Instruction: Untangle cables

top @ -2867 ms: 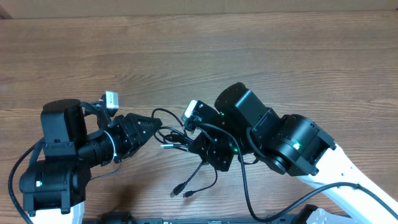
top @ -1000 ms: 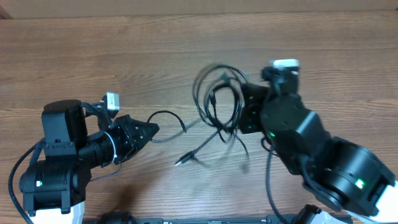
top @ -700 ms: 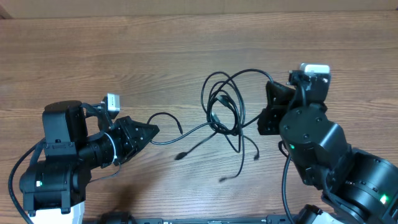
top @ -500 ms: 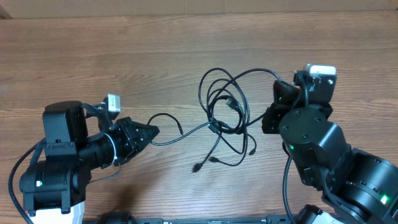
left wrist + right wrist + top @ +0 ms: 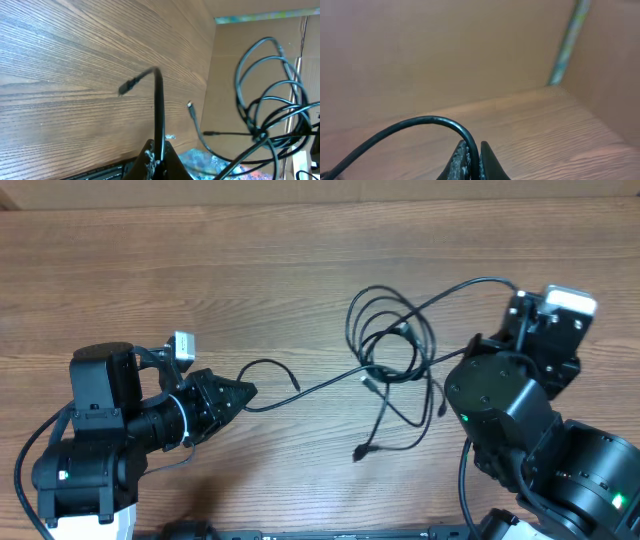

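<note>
Dragged farther right, the tangle of cables [image 5: 392,345] stretches between the arms over the table [image 5: 200,270]. The left gripper [image 5: 246,391] and the right gripper [image 5: 471,159] each pinch a strand tightly.

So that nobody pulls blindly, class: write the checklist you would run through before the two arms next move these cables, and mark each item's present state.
1. Are the cables separated? Not ok: the loops cross in a bundle between the arms.
2. Is the left claw shut on one of them? Ok.
3. Is the right claw shut on one of them? Ok.
4. Is the loose plug clear of both arms? Ok.
5. Do both claws hold the same one? Cannot tell.
</note>
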`<state>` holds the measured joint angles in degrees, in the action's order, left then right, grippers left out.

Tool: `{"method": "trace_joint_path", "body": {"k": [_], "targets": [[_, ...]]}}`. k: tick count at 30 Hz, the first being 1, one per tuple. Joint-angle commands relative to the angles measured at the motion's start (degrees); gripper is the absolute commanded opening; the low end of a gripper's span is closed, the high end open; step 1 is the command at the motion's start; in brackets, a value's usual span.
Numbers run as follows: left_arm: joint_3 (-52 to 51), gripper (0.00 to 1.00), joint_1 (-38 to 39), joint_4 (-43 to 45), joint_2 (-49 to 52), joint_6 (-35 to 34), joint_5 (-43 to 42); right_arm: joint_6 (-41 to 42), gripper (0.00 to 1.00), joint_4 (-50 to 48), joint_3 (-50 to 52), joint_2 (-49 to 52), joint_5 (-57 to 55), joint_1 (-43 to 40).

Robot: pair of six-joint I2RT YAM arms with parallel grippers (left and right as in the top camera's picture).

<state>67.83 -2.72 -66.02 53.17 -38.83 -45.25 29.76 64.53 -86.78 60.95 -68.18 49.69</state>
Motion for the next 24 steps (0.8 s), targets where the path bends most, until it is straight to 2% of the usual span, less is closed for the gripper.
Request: {"method": "trace_joint_path", "body": {"k": [1, 3, 12, 17, 24], "targets": [[0.0, 0.04, -0.3, -0.3, 0.1, 1.6, 2.0, 0.2, 0.04, -0.1, -2.1, -2.4, -18.2, -0.3], [0.0, 0.04, -0.3, -0.3, 0.1, 1.6, 2.2, -0.9, 0.04, 0.1, -2.1, -2.7, -21.9, -0.3], [0.0, 0.04, -0.3, -0.2, 0.1, 4.1, 2.9, -3.1, 0.04, 0.3, -2.1, -3.7, -21.8, -7.8], [0.0, 0.05, -0.3, -0.2, 0.1, 8.2, 10.8, -6.1, 0.04, 0.3, -2.1, -3.7, -21.8, -12.6], [3.3, 0.04, -4.9, -0.3, 0.1, 8.5, 23.6, -7.3, 0.04, 0.2, -2.1, -3.7, -21.5, -21.4]]}}
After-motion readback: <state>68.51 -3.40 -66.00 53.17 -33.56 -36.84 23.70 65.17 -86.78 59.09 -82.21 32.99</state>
